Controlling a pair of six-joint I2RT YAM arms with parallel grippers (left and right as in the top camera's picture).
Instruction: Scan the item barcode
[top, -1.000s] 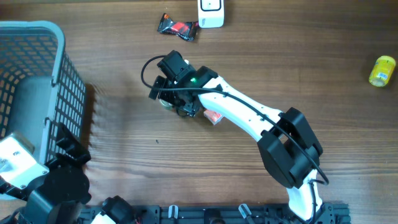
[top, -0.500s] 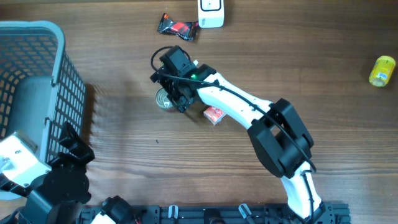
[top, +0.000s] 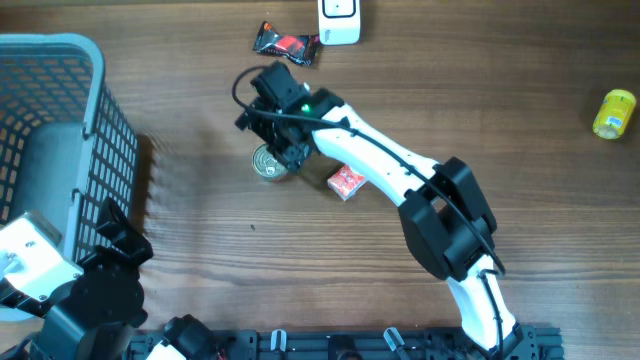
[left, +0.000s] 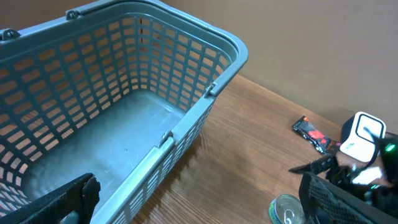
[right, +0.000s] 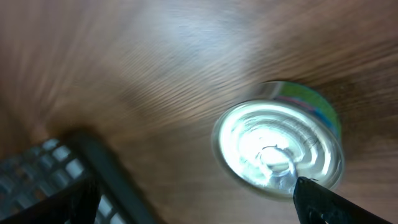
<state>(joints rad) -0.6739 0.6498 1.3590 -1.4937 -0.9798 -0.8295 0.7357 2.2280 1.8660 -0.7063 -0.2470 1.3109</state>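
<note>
The right hand (top: 272, 140) hangs over the middle of the wooden surface (top: 480, 90) with its two fingers spread wide and nothing gripped between them. Just under it stands a small metal can (top: 270, 162), upright, its shiny lid facing up. From the right wrist's own view, which is smeared by blur, the can's lid sits between the dark fingers (right: 329, 205), much nearer the one at the lower right; that tip overlaps the rim, but I cannot tell whether it touches.

A small red box (top: 346, 181) lies just beside the can, partly under the white arm. Farther back, at the far edge, a white scanner (top: 340, 20) stands with a black-and-red snack wrapper (top: 286, 43) just beside it. A yellow bottle (top: 614, 113) lies well apart, off at the right edge.

The left hand (left: 199, 183) is high at the near left corner, fingers also spread wide and empty, next to a grey plastic basket (top: 95, 120) whose mesh walls fill its view.
</note>
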